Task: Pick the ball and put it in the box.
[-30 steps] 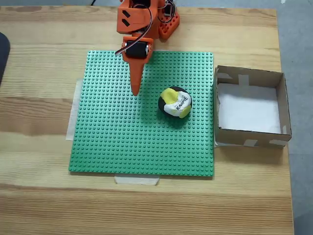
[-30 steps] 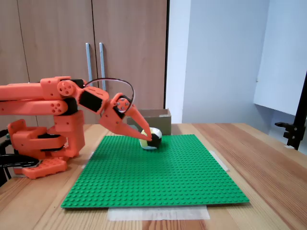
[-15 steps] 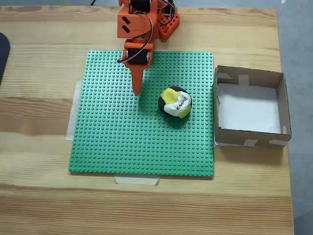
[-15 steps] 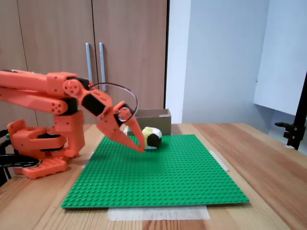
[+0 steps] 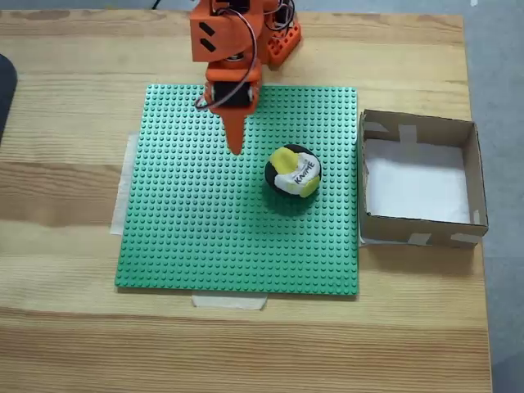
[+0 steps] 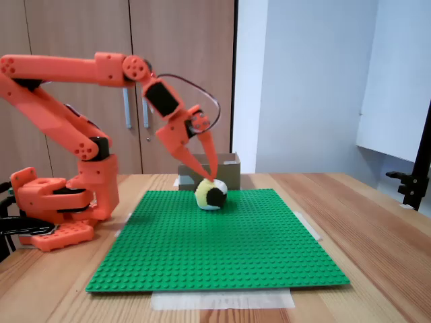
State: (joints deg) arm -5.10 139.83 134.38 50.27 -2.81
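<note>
Ball (image 5: 292, 171) sits free on the green studded plate (image 5: 205, 246), well apart from the box (image 5: 471, 176), which lies empty beside the plate. Farther back, the gripper (image 5: 235, 147) hangs beside the ball, fingers apparently together, though this is hard to judge. Approach is in hand; next it must open, shift over the ball and descend.

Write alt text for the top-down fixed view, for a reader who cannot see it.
An orange robot hand points down beside a yellow, white and black ball lying on a green studded plate. An open cardboard box sits to the plate's right on a wooden table.
</note>
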